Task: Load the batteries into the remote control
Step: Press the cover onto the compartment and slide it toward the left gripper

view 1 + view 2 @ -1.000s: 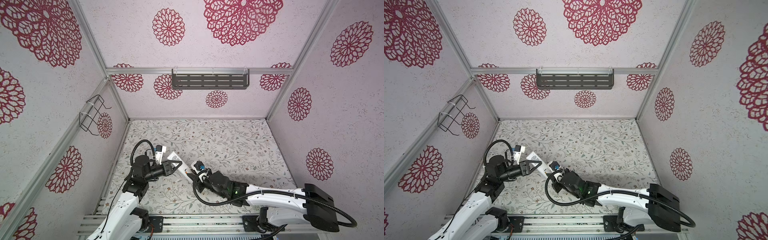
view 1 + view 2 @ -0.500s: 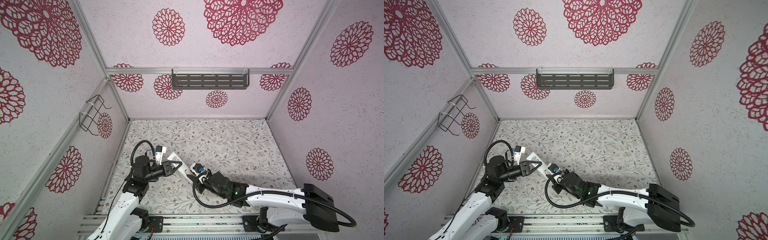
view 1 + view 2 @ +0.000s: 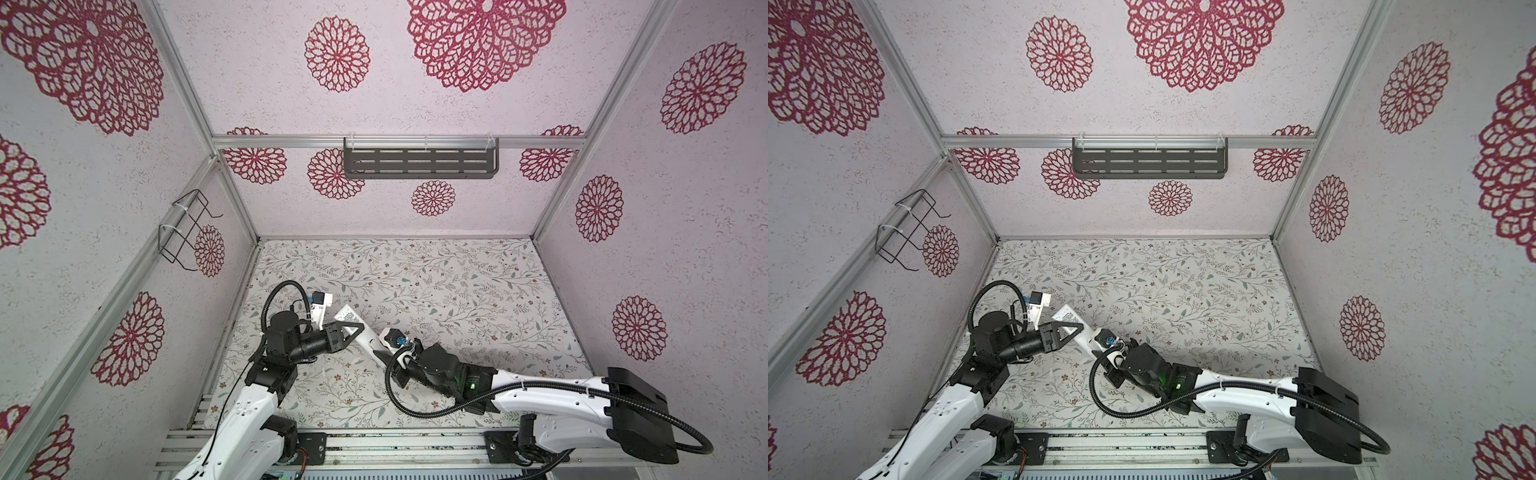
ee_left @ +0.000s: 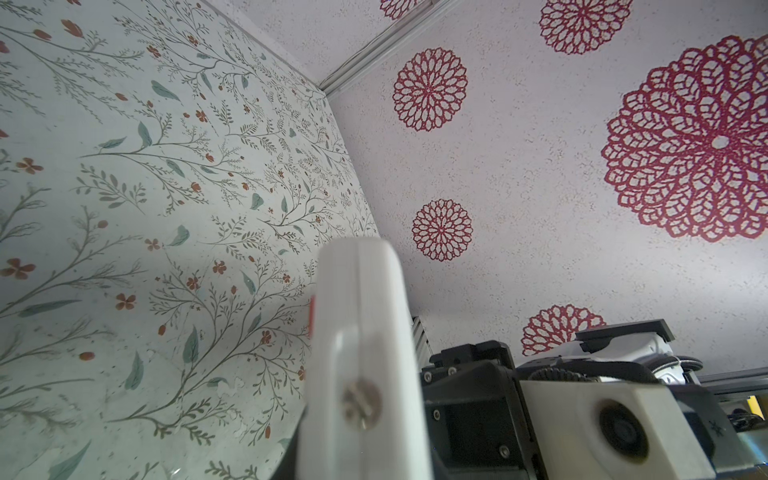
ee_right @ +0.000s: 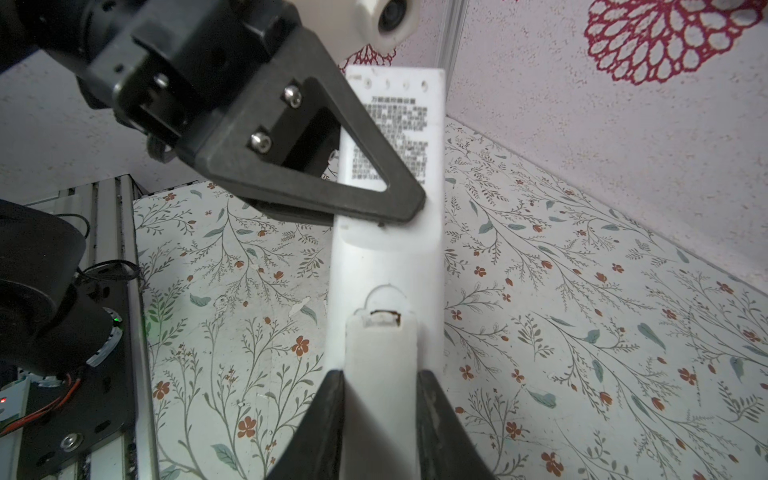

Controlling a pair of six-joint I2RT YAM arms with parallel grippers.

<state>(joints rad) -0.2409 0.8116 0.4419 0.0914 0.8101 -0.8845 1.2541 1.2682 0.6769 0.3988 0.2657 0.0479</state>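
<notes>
The white remote control point(image 3: 365, 337) point(image 3: 1086, 337) hangs tilted above the floral mat, label side up, held at both ends. My left gripper point(image 3: 358, 329) point(image 5: 374, 212) is shut on its labelled half. In the right wrist view the remote control point(image 5: 390, 257) runs away from my right gripper point(image 5: 380, 374), whose two black fingers press on the sides of the narrow white battery cover point(image 5: 382, 345). A thin dark gap shows at the cover's far edge. In the left wrist view the remote control point(image 4: 365, 332) fills the foreground end-on. The batteries are out of view.
The floral mat point(image 3: 436, 291) covers the floor between patterned walls. A black wire basket point(image 3: 187, 232) hangs on the left wall and a grey slotted shelf point(image 3: 419, 164) on the back wall. Aluminium rails point(image 3: 374, 440) run along the front edge under both arm bases.
My right gripper has opened slightly. The left arm and the remote have stayed where they were.
</notes>
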